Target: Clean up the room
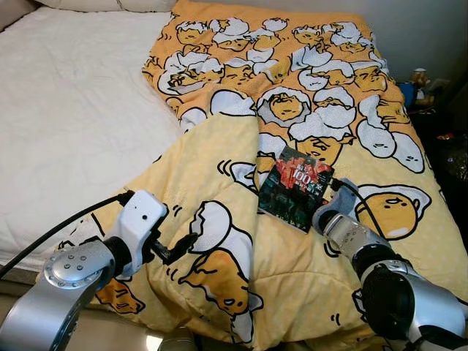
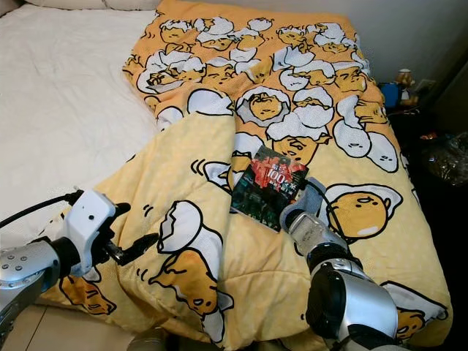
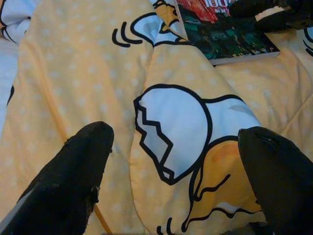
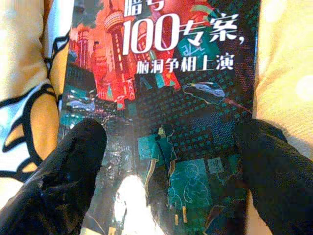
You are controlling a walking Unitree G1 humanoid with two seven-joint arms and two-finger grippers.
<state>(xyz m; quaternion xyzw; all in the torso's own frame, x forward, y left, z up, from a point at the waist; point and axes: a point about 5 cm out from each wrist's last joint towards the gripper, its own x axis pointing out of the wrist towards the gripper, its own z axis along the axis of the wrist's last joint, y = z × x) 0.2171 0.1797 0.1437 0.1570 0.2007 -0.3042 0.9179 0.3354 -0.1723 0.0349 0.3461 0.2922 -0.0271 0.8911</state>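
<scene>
— Item one: what is your right hand (image 4: 161,171) doing?

— Right hand, fingers spread wide, one finger (image 4: 58,181) at each long edge of the paperback book (image 1: 296,189). I straddle it so that closing would catch it across its width. No pinch yet, as far as I can judge; the fingers rest at or just over the cover.

— Item two: the book itself. Location?

— Lying flat, face up, on the yellow egg-print duvet (image 1: 322,102), near the middle of the bed and just beside a fold in the cloth. Cover: red skyline above, dark green below, white "100" in the title. It does not belong on a bed, which is why I judge it the thing to clear first.

— Item three: left hand (image 3: 171,161)?

— Left hand, fingers spread, holding nothing. It hovers well above the turned-back part of the duvet, above a cracked-eggshell print, near the bed's front edge. Probable purpose: ready to steady or take hold of the cloth while the right lifts.

— Item four: surroundings?

— White sheet (image 1: 66,124) bare on my left where the duvet is pulled aside. Small toys (image 1: 417,84) on a dark surface beyond the bed's far right corner; too small to name further.

— Risk noted?

— The soft duvet gives under pressure, so the book could slide or tip when I close.
</scene>
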